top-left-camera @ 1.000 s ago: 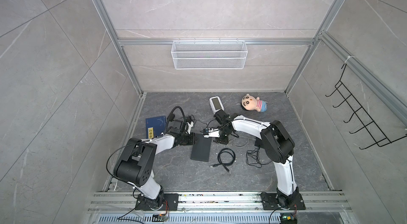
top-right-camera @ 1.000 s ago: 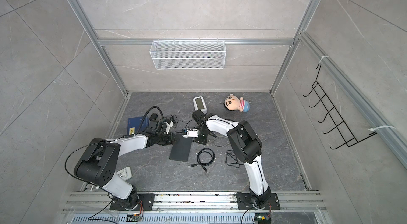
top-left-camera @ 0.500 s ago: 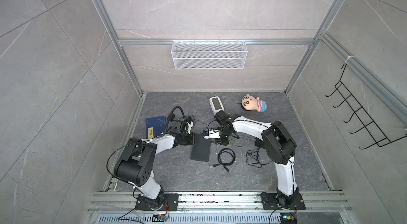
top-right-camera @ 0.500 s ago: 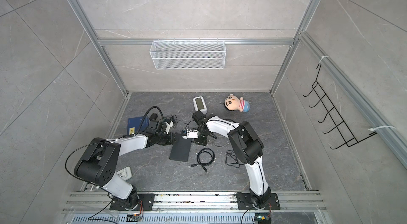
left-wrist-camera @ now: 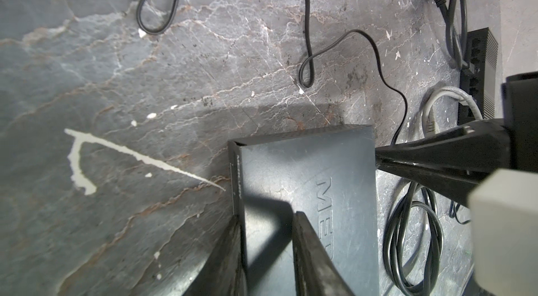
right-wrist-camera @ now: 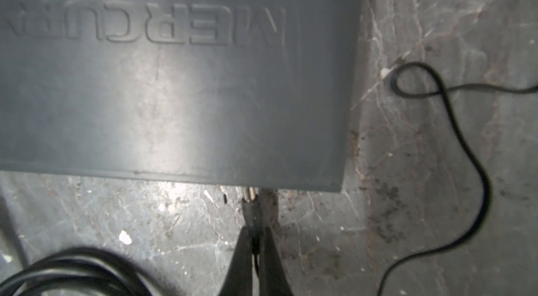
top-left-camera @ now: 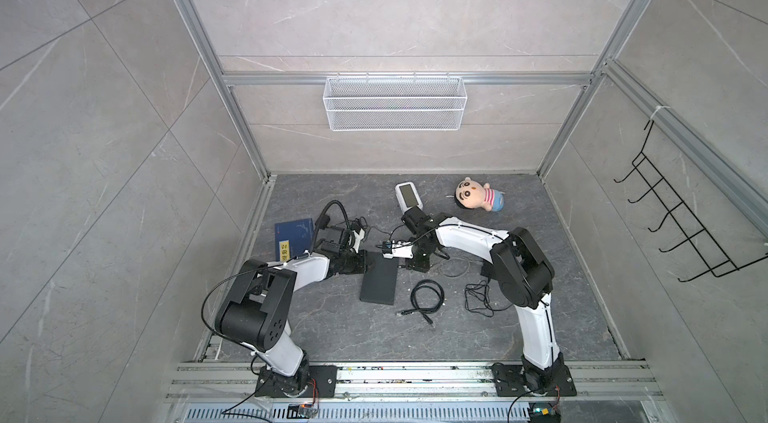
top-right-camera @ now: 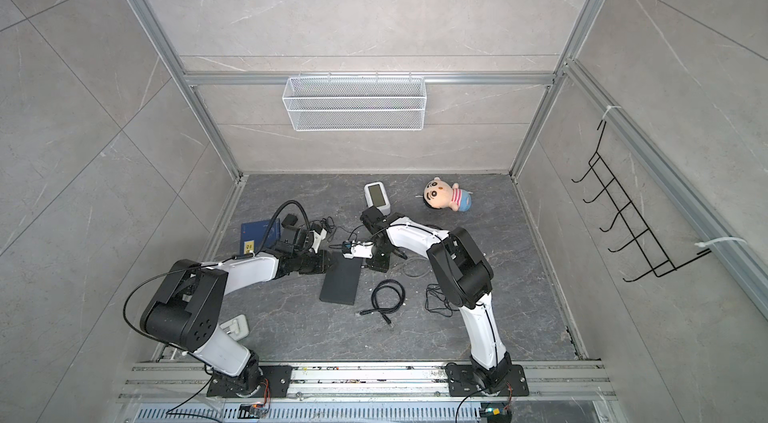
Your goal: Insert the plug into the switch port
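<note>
The right gripper [right-wrist-camera: 255,235] is pinching the plug [right-wrist-camera: 251,205] tight between its fingertips. The plug's metal tip is meeting the edge of the switch [right-wrist-camera: 174,91] straight ahead of them, close to a corner; how deep it is sitting cannot be told. The left gripper [left-wrist-camera: 267,221] is standing with its jaws partly apart over the switch. One finger is running along the side edge opposite the plug's and the other is lying over the top face; whether they are pressing down is unclear.

A thin black cord [right-wrist-camera: 465,146] is looping across the floor on one side of the right gripper, and a coiled black cable [right-wrist-camera: 58,268] is lying on the other, both clear of the line from fingertips to switch.

Only the left wrist view is showing a second black box with a row of ports [left-wrist-camera: 477,73] and a grey cable [left-wrist-camera: 436,105], both beyond the right gripper's fingers. Both top views are taking in a doll [top-left-camera: 478,195] and a white device [top-left-camera: 408,195] past the right wrist, and a blue book [top-left-camera: 293,234] beside the left wrist.
</note>
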You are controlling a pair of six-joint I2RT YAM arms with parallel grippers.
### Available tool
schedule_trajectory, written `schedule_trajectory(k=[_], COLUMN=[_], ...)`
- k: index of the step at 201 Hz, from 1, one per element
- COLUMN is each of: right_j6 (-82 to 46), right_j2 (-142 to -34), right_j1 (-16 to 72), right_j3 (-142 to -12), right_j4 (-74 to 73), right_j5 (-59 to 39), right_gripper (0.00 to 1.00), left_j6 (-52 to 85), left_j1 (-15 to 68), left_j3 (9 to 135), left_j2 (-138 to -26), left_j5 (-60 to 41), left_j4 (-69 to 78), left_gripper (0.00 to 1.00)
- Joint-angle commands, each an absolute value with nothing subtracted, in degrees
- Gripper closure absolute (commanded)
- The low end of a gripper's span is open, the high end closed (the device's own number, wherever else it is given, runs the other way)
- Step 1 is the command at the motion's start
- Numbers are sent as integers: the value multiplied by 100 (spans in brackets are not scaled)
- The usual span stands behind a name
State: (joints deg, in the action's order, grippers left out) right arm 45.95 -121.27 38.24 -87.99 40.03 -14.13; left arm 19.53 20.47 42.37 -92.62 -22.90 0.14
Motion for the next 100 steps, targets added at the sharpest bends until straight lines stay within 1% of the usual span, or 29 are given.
schedule_trajectory(k=[1,38,69,100], right_j6=[4403,4422,4354,4107], right_j2=[-12210,-12071,-11851,-11761], right_j1=[3829,3818,3825,3924], right_j3=[-9020,-8838,-8656,-8736], right_j4=[3861,3684,3330,3296], right_j5=[-1409,-1610,-2072,-2385], right_gripper=[99,99,99,99], left_j6=[1955,1953,1994,2056], left_j1=[2065,2065,2065,2065], left_j3=[4236,4254,4254,4243], left_j2=[-9253,-9288,-9295,-9261], left_j5=[-2587,-2604,-2692,-2761], left_j4=[211,220,267,302], left_gripper=[68,68,68,68])
